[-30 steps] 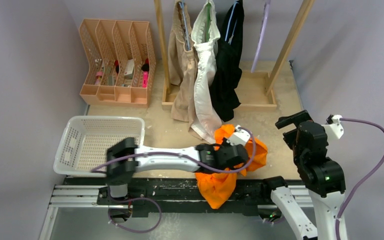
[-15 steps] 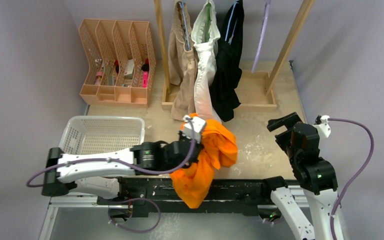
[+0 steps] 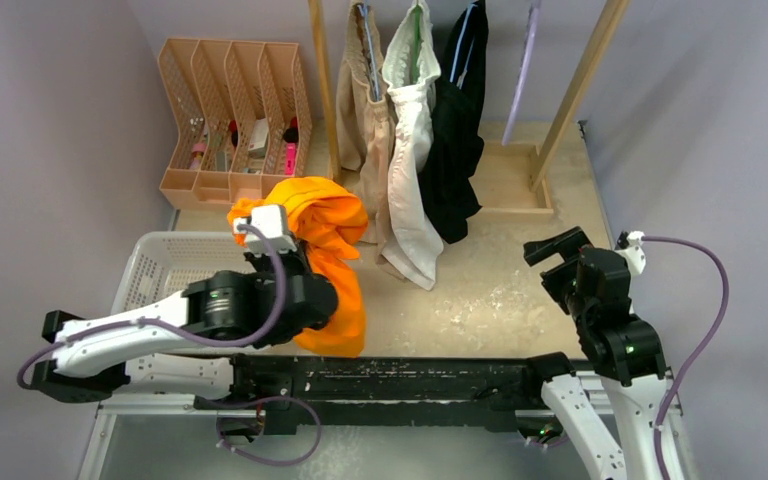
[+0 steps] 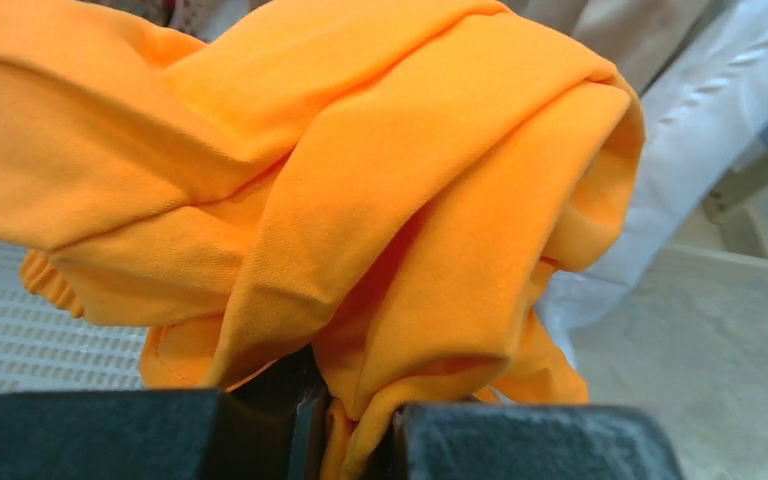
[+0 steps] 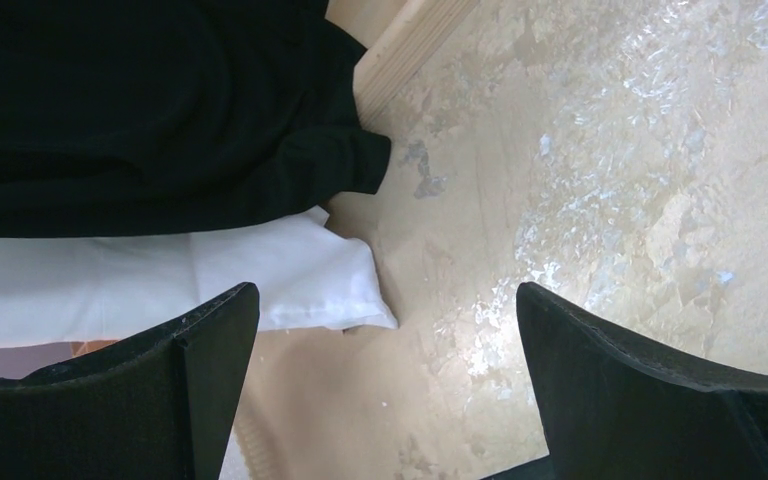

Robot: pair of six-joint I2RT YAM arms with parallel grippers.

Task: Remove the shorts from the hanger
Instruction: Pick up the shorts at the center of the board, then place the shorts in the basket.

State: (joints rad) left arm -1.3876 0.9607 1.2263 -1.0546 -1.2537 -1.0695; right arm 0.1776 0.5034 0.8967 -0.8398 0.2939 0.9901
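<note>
When swinging left over the table (image 3: 490,290), away from the far rack (image 3: 508,185) with the beige pair (image 3: 360,120), white pair (image 3: 412,150) and black pair (image 3: 460,140) hanging there, aim presumably for the white basket (image 3: 175,240) at near left. Raise the orange shorts (image 3: 325,225), aloft by the basket's right rim and pinched tight in the left hand (image 4: 355,430), high enough to clear the wall with the dangling leg. Leave the right hand (image 5: 385,330), wide and empty, at near right.

left jaws — pinching orange shorts (image 3: 322,222) by basket (image 3: 210,238) | beige shorts (image 3: 360,120), white shorts (image 3: 412,140), black shorts (image 3: 457,130) hanging
</note>
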